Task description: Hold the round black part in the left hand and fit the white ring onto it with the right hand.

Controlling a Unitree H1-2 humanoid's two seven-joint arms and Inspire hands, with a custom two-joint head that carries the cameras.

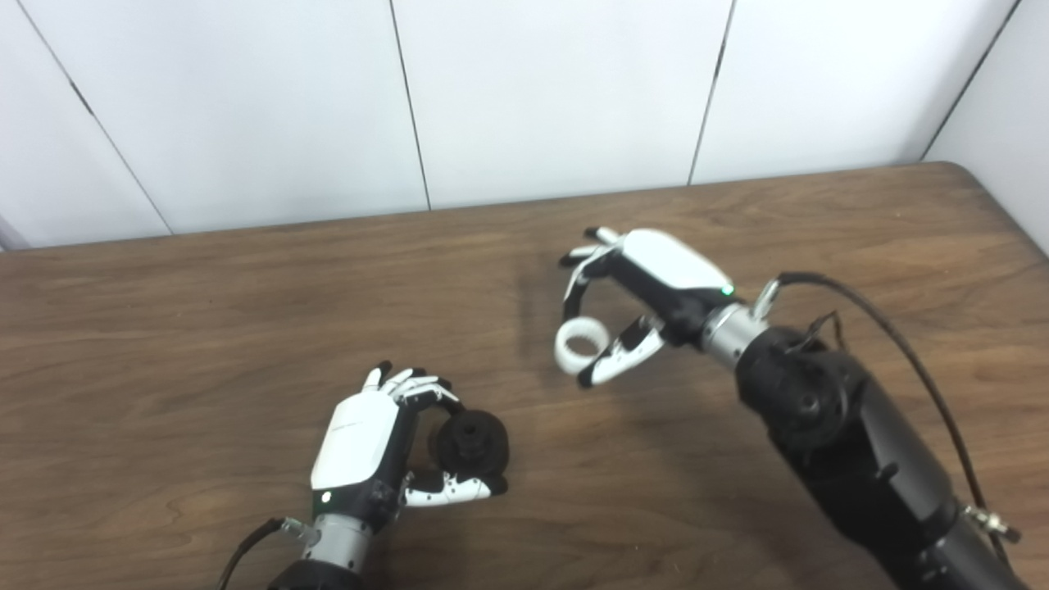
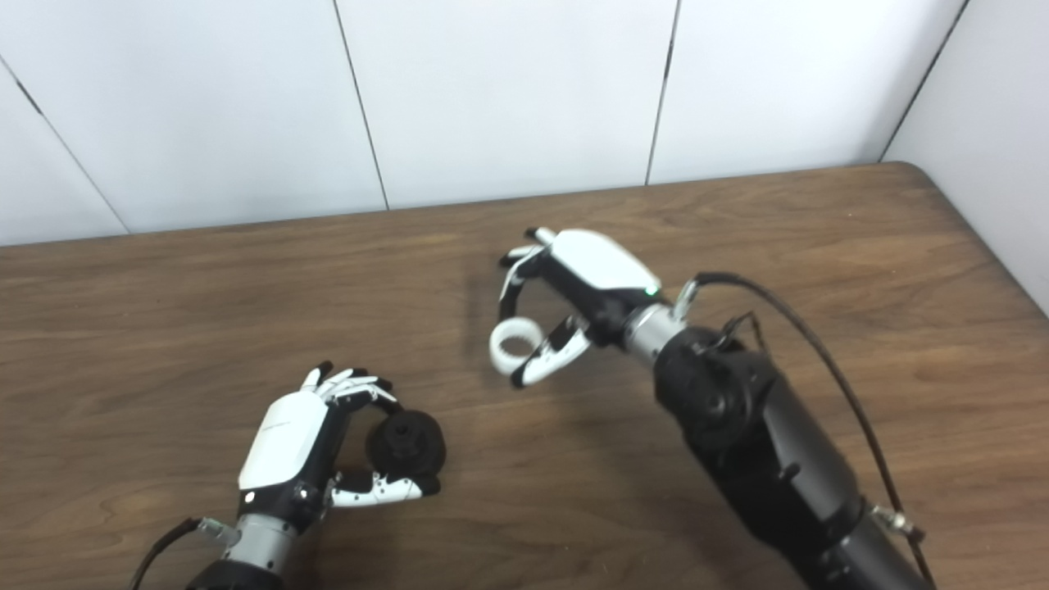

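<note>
My left hand (image 1: 373,447) is low at the front left of the table, shut on the round black part (image 1: 471,442), which it holds between fingers and thumb with its hub facing up. It also shows in the right eye view (image 2: 407,444). My right hand (image 1: 643,287) is raised over the middle of the table, shut on the white ring (image 1: 580,344), pinched between thumb and fingers. The ring is apart from the black part, up and to the right of it.
The brown wooden table (image 1: 205,328) ends at a white panelled wall (image 1: 533,90) behind and at a rounded corner at the far right. A black cable (image 1: 901,344) loops off my right forearm.
</note>
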